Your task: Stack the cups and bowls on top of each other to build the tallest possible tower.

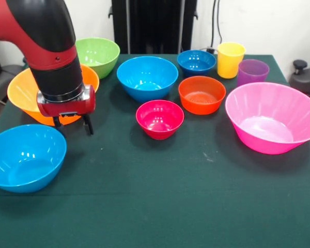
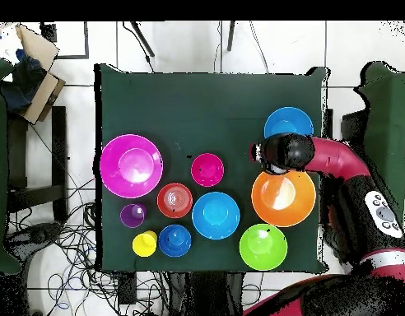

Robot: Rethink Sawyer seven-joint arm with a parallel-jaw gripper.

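My gripper [image 1: 72,125] [image 2: 270,156] hangs open over bare cloth beside the large orange bowl [image 1: 21,93] [image 2: 286,202], holding nothing. A light blue bowl [image 1: 25,157] [image 2: 290,120] sits right beside it. Spread over the table are a green bowl [image 1: 97,54], another light blue bowl [image 1: 147,76], a crimson bowl [image 1: 159,119], an orange-red bowl [image 1: 201,94], a dark blue bowl [image 1: 196,62] and a large pink bowl [image 1: 271,116]. The yellow cup [image 1: 230,59] and purple cup [image 1: 252,71] stand upright side by side. No tower shows; each piece stands alone.
The green table [image 1: 155,206] has bare cloth along its front edge. In the overhead view a cardboard box [image 2: 33,70] and tangled cables [image 2: 66,239] lie on the floor beside the table.
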